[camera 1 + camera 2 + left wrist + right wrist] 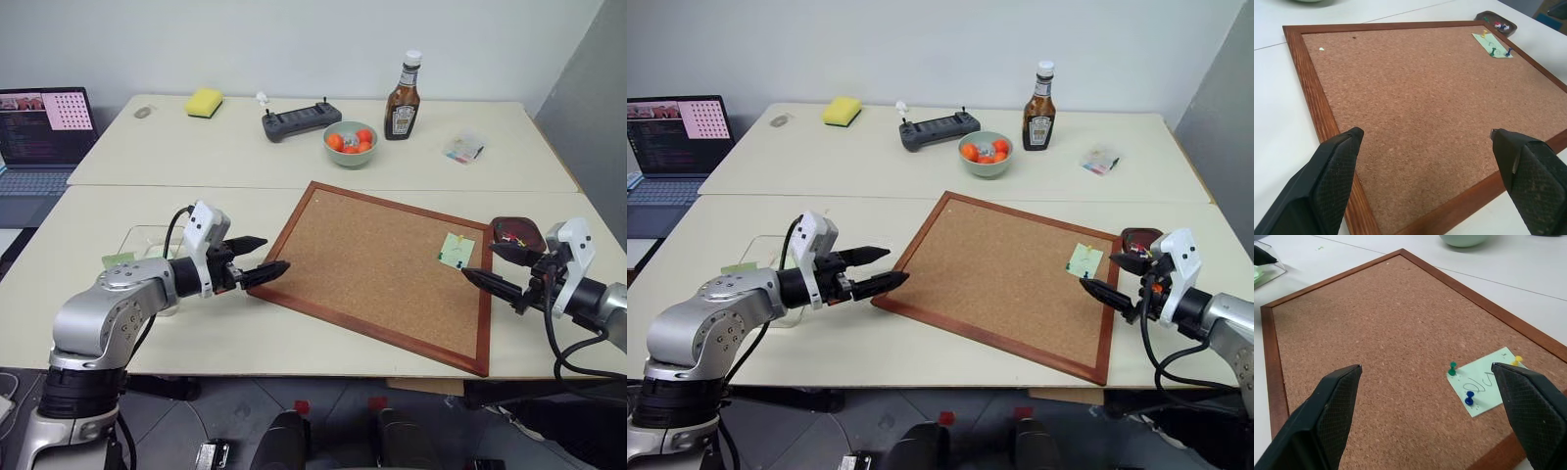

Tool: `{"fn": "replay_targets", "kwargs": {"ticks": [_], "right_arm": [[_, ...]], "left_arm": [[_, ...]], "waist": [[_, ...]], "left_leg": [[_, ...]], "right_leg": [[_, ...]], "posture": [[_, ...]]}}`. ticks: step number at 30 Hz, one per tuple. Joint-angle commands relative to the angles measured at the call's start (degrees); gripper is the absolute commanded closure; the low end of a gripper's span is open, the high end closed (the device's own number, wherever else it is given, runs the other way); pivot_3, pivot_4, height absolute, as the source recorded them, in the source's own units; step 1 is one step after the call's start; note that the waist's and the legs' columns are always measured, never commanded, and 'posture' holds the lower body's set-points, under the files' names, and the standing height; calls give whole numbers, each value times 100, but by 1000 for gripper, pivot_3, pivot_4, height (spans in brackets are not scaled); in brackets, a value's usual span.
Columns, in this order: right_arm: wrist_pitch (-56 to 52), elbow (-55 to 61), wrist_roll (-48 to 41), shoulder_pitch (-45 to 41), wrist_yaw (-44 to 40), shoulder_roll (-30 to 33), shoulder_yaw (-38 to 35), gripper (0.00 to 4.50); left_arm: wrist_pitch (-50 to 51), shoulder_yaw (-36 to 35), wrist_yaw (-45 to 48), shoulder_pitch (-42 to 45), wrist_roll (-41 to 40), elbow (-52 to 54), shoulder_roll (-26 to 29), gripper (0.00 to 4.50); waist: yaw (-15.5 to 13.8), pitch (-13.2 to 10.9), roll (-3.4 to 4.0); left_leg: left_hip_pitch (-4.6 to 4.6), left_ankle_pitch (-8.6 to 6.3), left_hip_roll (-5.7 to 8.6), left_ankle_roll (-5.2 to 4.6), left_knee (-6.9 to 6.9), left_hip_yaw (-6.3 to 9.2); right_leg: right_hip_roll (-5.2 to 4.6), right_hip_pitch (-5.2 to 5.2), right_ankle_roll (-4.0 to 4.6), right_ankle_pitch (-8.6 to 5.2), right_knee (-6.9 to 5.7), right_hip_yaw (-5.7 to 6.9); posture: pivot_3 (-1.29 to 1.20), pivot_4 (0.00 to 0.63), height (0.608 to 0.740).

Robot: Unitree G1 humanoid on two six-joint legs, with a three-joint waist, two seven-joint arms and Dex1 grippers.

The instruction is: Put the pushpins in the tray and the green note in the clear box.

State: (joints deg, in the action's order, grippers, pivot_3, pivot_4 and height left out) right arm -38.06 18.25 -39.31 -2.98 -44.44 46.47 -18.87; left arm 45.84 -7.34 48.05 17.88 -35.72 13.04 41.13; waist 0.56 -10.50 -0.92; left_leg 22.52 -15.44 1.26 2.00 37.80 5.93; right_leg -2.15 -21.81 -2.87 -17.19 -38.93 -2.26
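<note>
The pale green note (pixel 457 249) lies on the cork board (pixel 372 269) near its right edge, held by a green pushpin (pixel 1452 368), a blue one (pixel 1469 399) and a yellow one (pixel 1518 360). The dark reddish-brown tray (pixel 516 233) sits just right of the board with a few coloured pins in it. The clear box (pixel 147 245) stands left of the board with a green paper inside. My left gripper (pixel 274 252) hovers open at the board's left corner. My right gripper (pixel 480 260) hovers open beside the note, in front of the tray. Neither holds anything.
On the far table are a yellow sponge (pixel 204 102), a black controller (pixel 294 121), a green bowl of oranges (pixel 351 143), a sauce bottle (pixel 403 98) and a small clear packet (pixel 463 148). A laptop (pixel 44 132) sits at the far left.
</note>
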Motion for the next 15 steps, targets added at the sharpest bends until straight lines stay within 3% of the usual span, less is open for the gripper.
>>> {"fn": "replay_targets", "kwargs": {"ticks": [1, 15], "right_arm": [[89, 173, 34, 24, -34, 7, -57, 0], [146, 135, 99, 213, -114, 69, -240, 0]], "left_arm": [[-141, -235, 48, 8, -33, 162, 134, 52], [115, -239, 425, 391, -378, -102, 158, 52]], "waist": [[-1, 0, 0], [2, 0, 0]], "left_leg": [[0, 0, 0, 0, 0, 0], [-1, 0, 1, 0, 0, -4]], "right_leg": [[0, 0, 0, 0, 0, 0], [0, 0, 0, 0, 0, -1]], "posture": [[0, 150, 740], [0, 150, 740]]}}
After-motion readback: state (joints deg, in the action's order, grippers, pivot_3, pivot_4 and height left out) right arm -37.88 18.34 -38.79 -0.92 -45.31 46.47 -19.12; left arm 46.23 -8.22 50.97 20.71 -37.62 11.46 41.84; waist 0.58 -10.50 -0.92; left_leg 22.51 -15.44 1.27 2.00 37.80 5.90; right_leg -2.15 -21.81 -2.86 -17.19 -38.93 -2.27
